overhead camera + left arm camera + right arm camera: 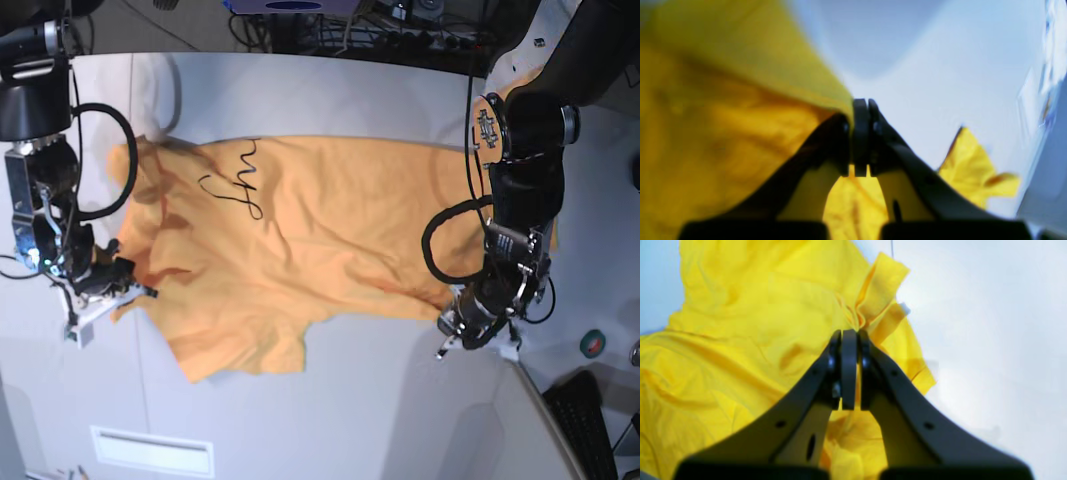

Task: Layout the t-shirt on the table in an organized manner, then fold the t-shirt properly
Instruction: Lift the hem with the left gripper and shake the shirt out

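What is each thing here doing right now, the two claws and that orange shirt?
left gripper: shut on the t-shirt's edge.
right gripper: shut on a bunched fold of the t-shirt.
t-shirt: spread across the table, wrinkled, not folded, line drawing facing up.
table: white, the shirt lying on it.

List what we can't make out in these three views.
- Left wrist: the t-shirt is motion-blurred; which edge sits between the shut jaws is unreadable.
- Right wrist: cloth bunches at the jaw tips, so the pinched part is hidden.
- Base: the left gripper and right gripper are small, with the arms covering the shirt hems.
- Base: the black drawing is too small to read; the table is cut off by the frame.
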